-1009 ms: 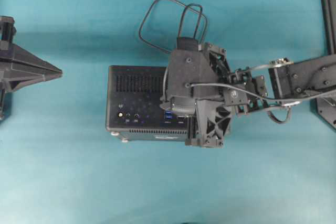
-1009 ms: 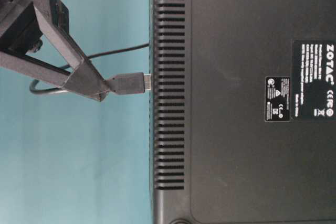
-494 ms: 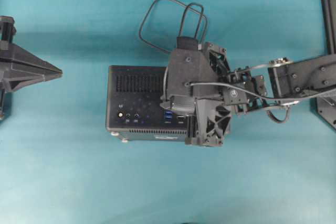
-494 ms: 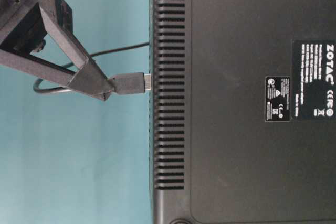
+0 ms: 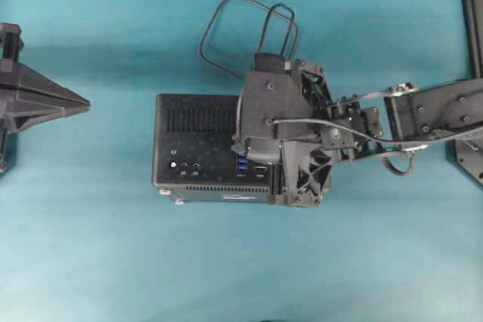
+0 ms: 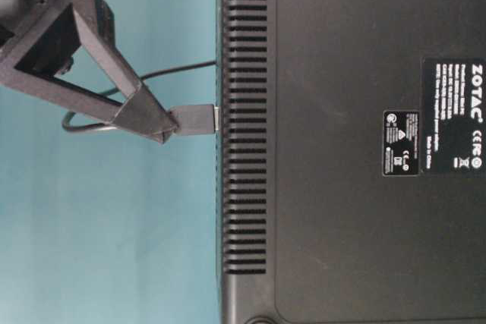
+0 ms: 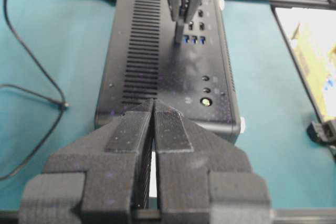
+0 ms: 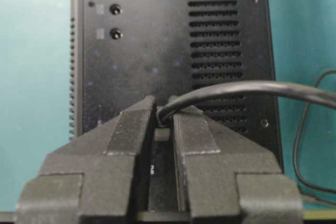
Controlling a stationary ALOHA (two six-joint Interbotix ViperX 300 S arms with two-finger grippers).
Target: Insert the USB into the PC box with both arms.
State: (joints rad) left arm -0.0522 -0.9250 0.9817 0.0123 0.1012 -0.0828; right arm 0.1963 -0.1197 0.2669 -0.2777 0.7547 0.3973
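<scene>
Fingers of the right tool [image 8: 161, 124] pinch the USB [image 6: 196, 120] plug; left tool [image 7: 154, 109] closed, empty.

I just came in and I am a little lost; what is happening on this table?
The right gripper holds the black plug of the thin black USB cable and presents it to the black rectangular PC box, its tip at the box's face. The left gripper is shut and waits apart, at the left.

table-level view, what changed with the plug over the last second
The right gripper carried the plug a little up the picture and toward the PC box; its silvery tip now meets the box's face. The grip, the box and the shut left gripper stayed put.
</scene>
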